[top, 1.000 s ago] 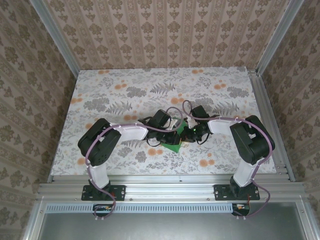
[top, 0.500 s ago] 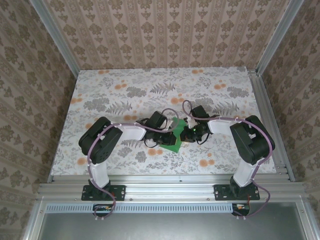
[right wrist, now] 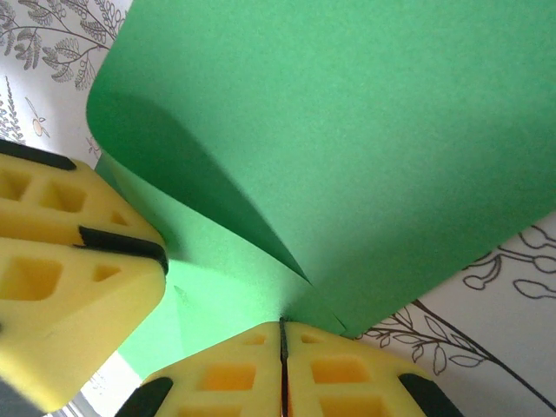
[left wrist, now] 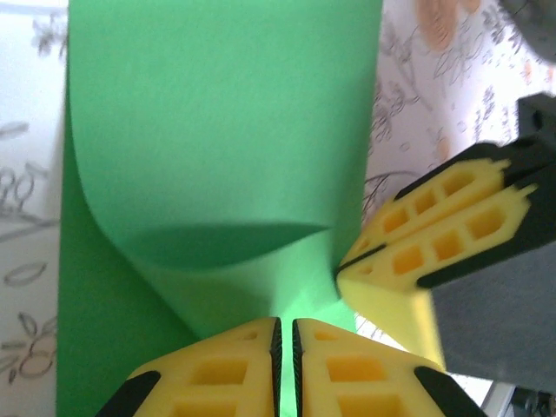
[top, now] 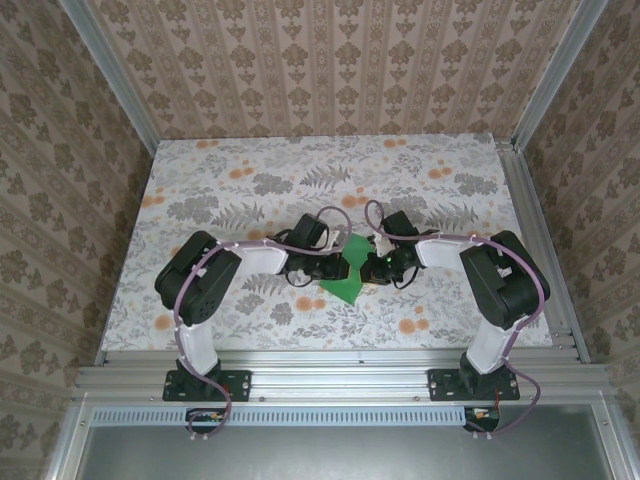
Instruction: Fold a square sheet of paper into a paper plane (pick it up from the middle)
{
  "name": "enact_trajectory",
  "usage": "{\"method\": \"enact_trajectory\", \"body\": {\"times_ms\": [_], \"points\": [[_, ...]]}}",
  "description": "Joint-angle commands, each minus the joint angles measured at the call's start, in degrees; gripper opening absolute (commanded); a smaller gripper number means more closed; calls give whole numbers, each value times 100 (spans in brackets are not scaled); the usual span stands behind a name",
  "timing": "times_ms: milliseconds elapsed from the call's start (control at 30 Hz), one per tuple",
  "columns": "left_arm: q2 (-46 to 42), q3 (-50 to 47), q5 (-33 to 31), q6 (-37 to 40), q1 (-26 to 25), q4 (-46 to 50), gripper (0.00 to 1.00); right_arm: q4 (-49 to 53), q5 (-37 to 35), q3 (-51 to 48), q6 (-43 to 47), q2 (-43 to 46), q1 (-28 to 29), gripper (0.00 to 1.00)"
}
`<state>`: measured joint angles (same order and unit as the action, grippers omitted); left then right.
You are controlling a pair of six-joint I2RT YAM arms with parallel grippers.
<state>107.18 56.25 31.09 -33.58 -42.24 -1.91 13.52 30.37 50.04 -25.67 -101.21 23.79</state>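
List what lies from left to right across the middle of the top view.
From the left: left arm's elbow → left gripper → green sheet of paper → right gripper → right arm's elbow.

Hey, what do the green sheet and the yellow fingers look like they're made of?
The square sheet of paper: thin matte paper, it curls over softly without glare. The left gripper's fingers: matte yellow plastic or rubber, perhaps moulded; open rectangular cells show.
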Motion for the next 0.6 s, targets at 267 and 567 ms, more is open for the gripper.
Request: {"method": "enact_trajectory", "body": {"times_ms": [267,567], "points": [[565,442,123,372,114,428,15,407,-391,-44,9,-88,38,11],[670,348,-222,595,276,683,13,459,-431,25,10,30,39,11]]}}
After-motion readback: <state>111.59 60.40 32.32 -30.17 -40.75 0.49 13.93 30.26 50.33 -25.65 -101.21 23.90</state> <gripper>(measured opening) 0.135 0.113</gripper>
